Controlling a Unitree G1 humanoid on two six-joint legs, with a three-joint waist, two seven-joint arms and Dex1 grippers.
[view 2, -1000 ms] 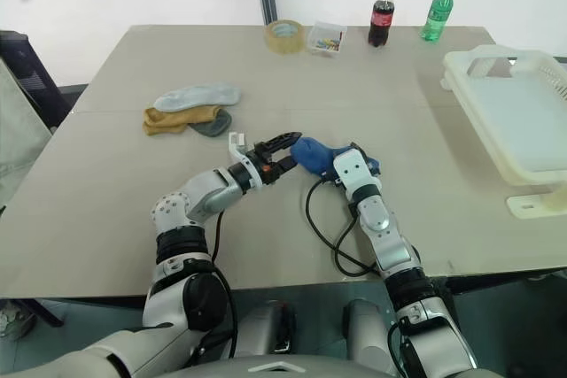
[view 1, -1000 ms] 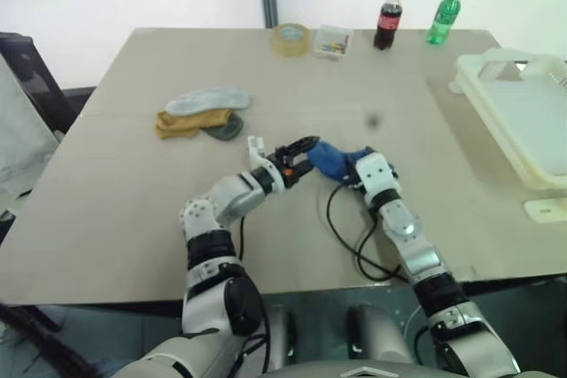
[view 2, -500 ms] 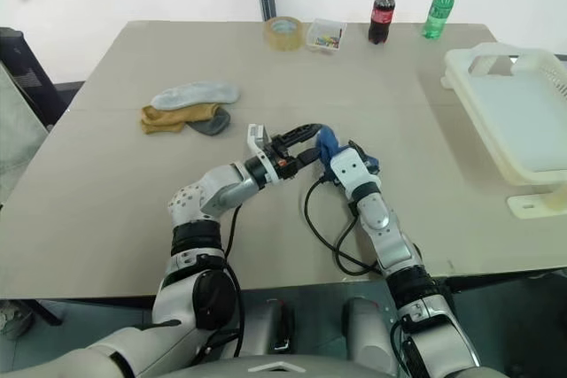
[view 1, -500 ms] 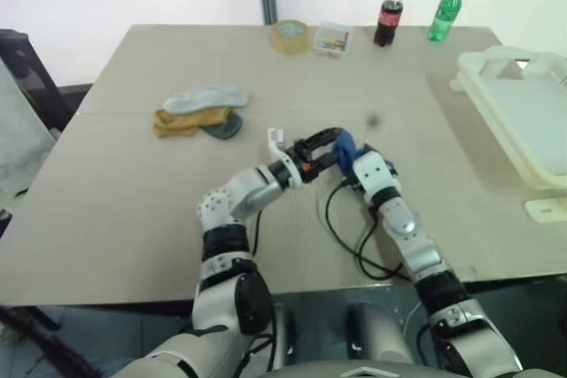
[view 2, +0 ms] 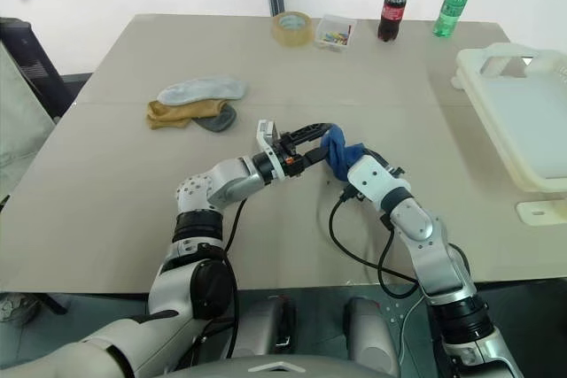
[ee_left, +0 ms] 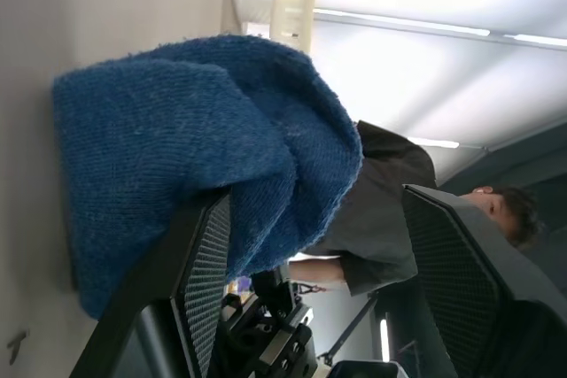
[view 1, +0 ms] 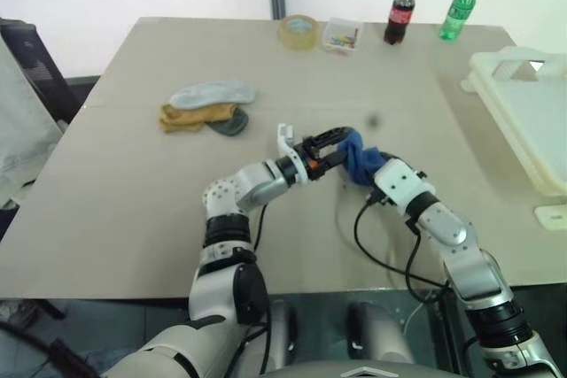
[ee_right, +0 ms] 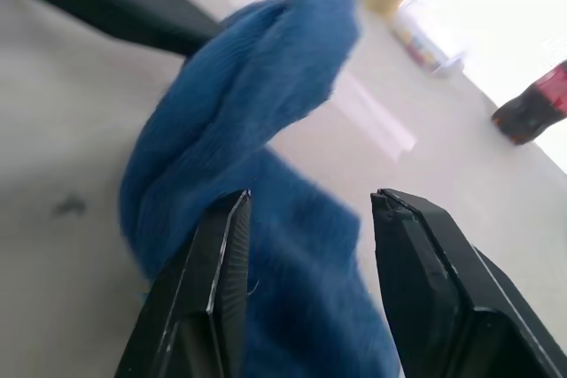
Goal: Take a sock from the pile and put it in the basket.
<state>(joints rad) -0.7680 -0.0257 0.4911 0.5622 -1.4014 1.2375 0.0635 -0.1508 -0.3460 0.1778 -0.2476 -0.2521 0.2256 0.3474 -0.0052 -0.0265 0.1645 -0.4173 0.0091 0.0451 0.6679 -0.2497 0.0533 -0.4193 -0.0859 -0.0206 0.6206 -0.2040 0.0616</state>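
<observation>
Fingers first: we are seeing the left gripper [view 1: 330, 142] with its two black fingers [ee_left: 199, 281] standing well apart, the royal-blue sock [view 1: 360, 156] draped over one of them and bunched in front of the gap rather than squeezed. We are reading the right gripper [view 1: 376, 172] as half spread, its fingers [ee_right: 220, 281] straddling the sock's loose end; whether they are pinching the cloth or merely lying either side of it, we cannot tell. Both grippers are meeting at the sock from opposite sides, near the middle of the bench [view 1: 133, 183], with the sock bridging the short gap between them and its long axis running roughly from one gripper across to the other. We are judging the right arm to be the one better placed for the carry, since the basket [view 1: 532, 121] is sitting well off to the robot's right at the bench edge, while the pile [view 1: 205, 110] of pale, mustard and dark socks is lying well apart on the left. For the coming move, we are thinking the sock needs one firm hold, on the right side, before it travels right toward the basket.
</observation>
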